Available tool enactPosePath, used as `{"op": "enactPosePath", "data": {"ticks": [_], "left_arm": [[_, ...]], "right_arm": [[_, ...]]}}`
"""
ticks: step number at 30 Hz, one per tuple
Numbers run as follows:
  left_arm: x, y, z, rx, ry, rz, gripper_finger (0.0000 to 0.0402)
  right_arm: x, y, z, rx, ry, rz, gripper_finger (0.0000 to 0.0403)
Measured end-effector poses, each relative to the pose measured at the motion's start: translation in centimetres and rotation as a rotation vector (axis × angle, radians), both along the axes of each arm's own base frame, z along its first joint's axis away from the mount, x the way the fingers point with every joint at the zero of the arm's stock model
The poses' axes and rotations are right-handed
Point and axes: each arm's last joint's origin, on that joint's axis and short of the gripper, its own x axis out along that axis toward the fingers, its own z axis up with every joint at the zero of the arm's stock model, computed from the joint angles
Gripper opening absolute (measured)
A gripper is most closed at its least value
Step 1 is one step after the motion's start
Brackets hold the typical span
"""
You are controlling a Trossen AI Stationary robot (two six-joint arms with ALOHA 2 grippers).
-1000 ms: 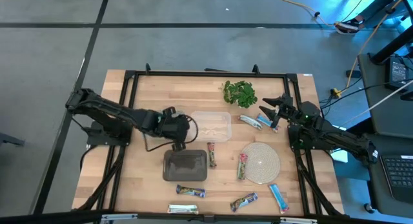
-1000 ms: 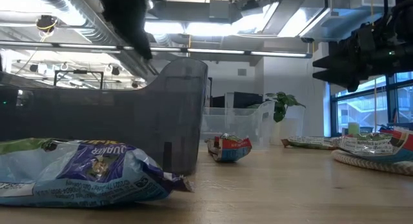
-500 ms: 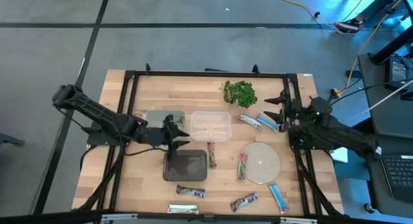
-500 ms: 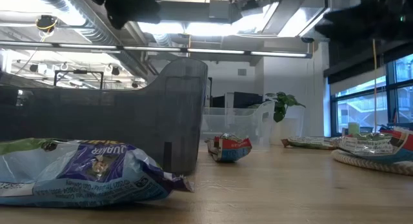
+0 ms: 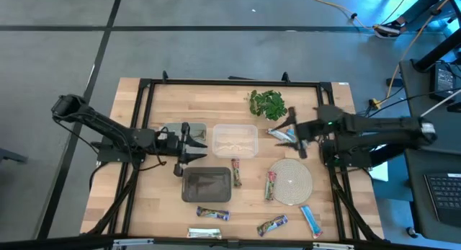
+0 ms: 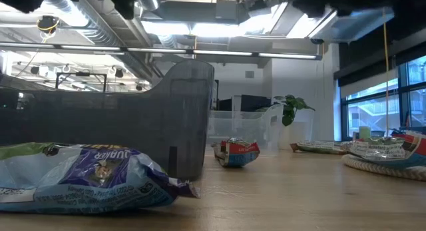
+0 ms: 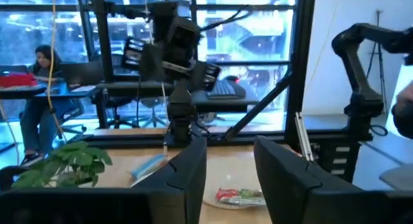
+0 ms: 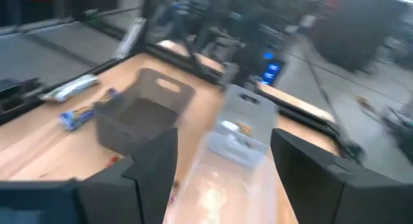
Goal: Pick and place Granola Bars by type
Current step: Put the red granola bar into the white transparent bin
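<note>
One granola bar in the grey bin, the rest still loose on the table, but right gripper (image 5: 295, 137) just swung in over the blue one, jaws wide, left gripper (image 5: 189, 137) backed off, open too.

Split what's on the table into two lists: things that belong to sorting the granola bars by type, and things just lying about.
Belongs to the job:
- granola bars: blue, green-and-red, another, two by the right gripper, three along the front edge
- dark bin, clear bin, grey bin

Lying about:
- leafy bunch
- woven mat
</note>
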Motion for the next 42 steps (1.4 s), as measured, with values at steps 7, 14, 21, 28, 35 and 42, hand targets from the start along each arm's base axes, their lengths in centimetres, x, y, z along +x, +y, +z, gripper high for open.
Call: {"op": "enactPosePath", "data": {"ticks": [7,14,21,28,35,42], "left_arm": [[-0.1,0.0,-0.5,-0.004,0.016,0.002,0.0127],[-0.2,0.0,-0.3,-0.012,0.007,-0.002,0.0124],[-0.2,0.0,-0.5,-0.009,0.023,-0.001,0.0127],[-0.2,0.0,-0.6,-0.006,0.031,-0.001,0.0123],[-0.2,0.0,-0.7,0.001,0.041,0.0,0.0125],[-0.2,0.0,-0.8,0.017,0.05,0.003,0.0121]], "right_arm": [[5.6,3.5,1.4,-0.169,0.14,0.031,0.0251],[10.1,6.3,0.2,-0.3,0.444,0.091,0.0251],[13.7,7.6,-3.4,-0.347,0.6,0.144,0.0251],[15.5,8.8,-7.2,-0.477,0.65,0.144,0.0251],[16.5,9.4,-9.5,-0.493,0.659,0.164,0.0251],[17.5,9.7,-11.4,-0.488,0.658,0.176,0.0251]]}}
